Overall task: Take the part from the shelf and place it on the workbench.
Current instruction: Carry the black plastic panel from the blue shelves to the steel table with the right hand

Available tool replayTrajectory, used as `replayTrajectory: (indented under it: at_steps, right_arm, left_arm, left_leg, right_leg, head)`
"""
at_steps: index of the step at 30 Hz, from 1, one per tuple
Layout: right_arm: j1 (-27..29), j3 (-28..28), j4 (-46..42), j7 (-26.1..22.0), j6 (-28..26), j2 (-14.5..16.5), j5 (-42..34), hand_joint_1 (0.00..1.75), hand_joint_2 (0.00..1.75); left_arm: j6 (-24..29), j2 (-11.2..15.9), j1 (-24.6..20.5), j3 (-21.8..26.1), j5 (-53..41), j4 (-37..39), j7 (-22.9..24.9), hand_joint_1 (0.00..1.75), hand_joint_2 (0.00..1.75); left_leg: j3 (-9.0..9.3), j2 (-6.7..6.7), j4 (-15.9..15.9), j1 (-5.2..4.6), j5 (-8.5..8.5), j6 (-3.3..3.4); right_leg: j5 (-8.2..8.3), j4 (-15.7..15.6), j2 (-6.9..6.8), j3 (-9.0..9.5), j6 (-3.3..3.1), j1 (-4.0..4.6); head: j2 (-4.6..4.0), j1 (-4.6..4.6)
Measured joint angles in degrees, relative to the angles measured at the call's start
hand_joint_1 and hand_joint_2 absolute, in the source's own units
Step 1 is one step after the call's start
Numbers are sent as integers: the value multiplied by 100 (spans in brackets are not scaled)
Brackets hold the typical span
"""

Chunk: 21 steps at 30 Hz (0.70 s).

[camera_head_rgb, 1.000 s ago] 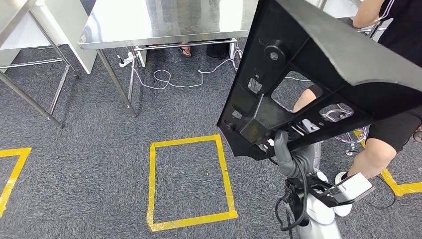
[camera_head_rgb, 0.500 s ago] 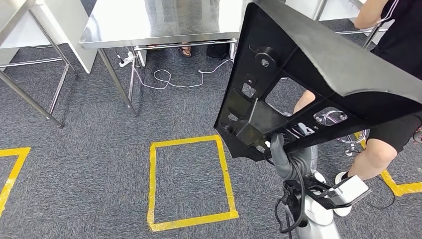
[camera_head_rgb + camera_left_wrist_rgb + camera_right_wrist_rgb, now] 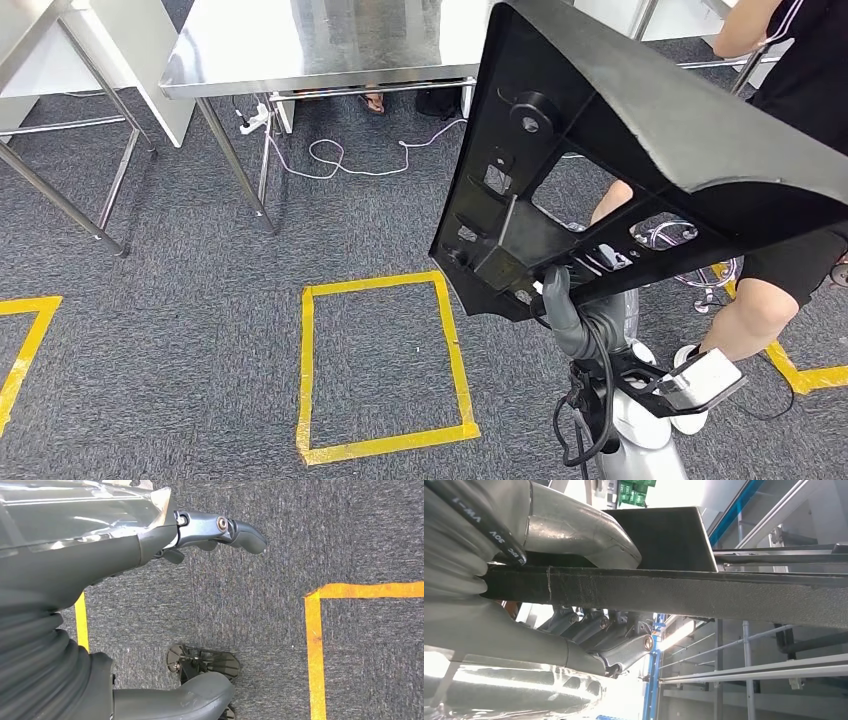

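A large black moulded part [image 3: 640,130] with cut-outs and ribs fills the upper right of the head view, held up in the air and tilted. My right hand [image 3: 565,310] grips its lower edge from below. In the right wrist view the thumb [image 3: 574,535] lies on one face of the part's rough black edge [image 3: 724,597] and the fingers [image 3: 614,635] press on the other. The steel workbench [image 3: 300,50] stands ahead at the upper left, its top bare. My left hand [image 3: 125,555] hangs over the carpet, fingers apart and holding nothing.
A person [image 3: 790,250] in dark shorts sits close on the right, beside the part. A yellow tape square [image 3: 380,360] marks the grey carpet in front of me. White cables [image 3: 340,155] lie under the workbench. Another steel frame [image 3: 60,190] stands at the far left.
The part has shifted a little to the left with my right hand. In the last half second it has hardly moved.
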Motion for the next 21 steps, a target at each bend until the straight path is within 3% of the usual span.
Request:
replayTrajectory:
  at_steps: [4,7,9,11,13,14,16,17,18,19,21]
  right_arm:
    - [-2,32,0,-2,0,-15,-10,175,175]
    - [-26,76,-7,1,-2,-15,-14,175,175]
    - [-62,91,-9,5,-8,-14,-14,175,175]
    - [-83,103,-2,12,-24,-15,-14,175,175]
    - [-76,116,15,21,-42,-20,-14,175,175]
    - [-73,123,24,24,-49,-22,-13,175,175]
    - [-71,137,34,25,-53,-25,-11,175,175]
    - [-67,146,36,26,-54,-22,-7,175,175]
    - [-61,157,38,29,-55,-22,-3,175,175]
    - [-55,166,40,32,-56,-20,2,175,175]
    - [-44,179,41,36,-60,-18,8,175,175]
  left_arm:
    - [5,5,0,1,1,0,4,0,175]
    - [33,16,0,2,6,0,10,0,175]
    - [59,10,-3,4,9,0,7,0,175]
    - [67,3,-7,8,10,0,4,0,175]
    - [68,-11,-2,19,10,1,1,0,175]
    - [68,-21,2,25,9,1,-4,0,175]
    - [68,-32,6,34,9,2,-15,0,175]
    - [68,-30,2,38,8,2,-20,0,175]
    - [69,-30,-3,41,7,2,-23,0,175]
    - [69,-29,-3,44,4,3,-23,0,175]
    - [73,-40,0,45,-1,5,-20,0,175]
  left_leg:
    - [-7,1,9,-6,-9,22]
    - [124,8,-203,28,68,164]
    - [266,21,-402,78,159,225]
    - [292,32,-430,84,166,225]
    - [294,27,-415,104,140,183]
    - [294,21,-388,127,117,144]
    - [271,3,-260,187,21,19]
    - [238,-2,-153,202,-50,-54]
    - [204,-8,-72,205,-109,-113]
    - [177,-10,-13,201,-154,-153]
    - [167,-10,19,224,-189,-185]
  right_leg:
    - [11,-29,1,12,18,-30]
    - [17,-60,-3,39,60,-26]
    - [-150,293,-3,-128,22,2]
    - [-433,1007,1,-501,2,-33]
    - [-513,1379,-2,-714,80,-93]
    - [-417,1238,-3,-650,157,-127]
    - [-134,560,4,-303,323,-189]
    - [-48,279,19,-152,345,-203]
    - [-21,136,32,-66,317,-202]
    - [-48,133,45,-56,250,-187]
    - [-75,169,47,-61,124,-173]
  head:
    - [0,-1]
    - [1,-4]
    - [1,7]
    - [1,15]
    - [1,19]
    - [1,20]
    - [0,25]
    - [0,40]
    - [0,45]
    - [0,45]
    - [0,28]
